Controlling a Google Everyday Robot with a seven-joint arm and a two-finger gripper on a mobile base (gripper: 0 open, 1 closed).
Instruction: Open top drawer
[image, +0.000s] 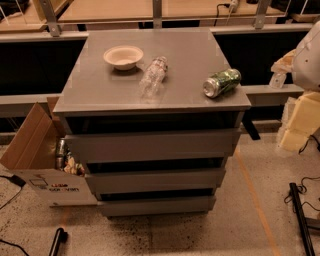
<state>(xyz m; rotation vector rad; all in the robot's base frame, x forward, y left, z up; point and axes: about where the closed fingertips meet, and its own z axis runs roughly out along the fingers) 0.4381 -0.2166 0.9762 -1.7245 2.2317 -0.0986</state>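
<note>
The top drawer is the widest grey handleless face, right under the cabinet's grey top, with a dark gap above it. Two narrower grey drawers, the middle one and the bottom one, sit below it. All three faces look pushed in. A white rounded part of my arm shows at the right edge, above and to the right of the cabinet. My gripper is in view.
On the cabinet top lie a white bowl, a clear plastic bottle on its side and a green can on its side. An open cardboard box stands at the left. My gripper's yellowish finger pads and cables are at the right.
</note>
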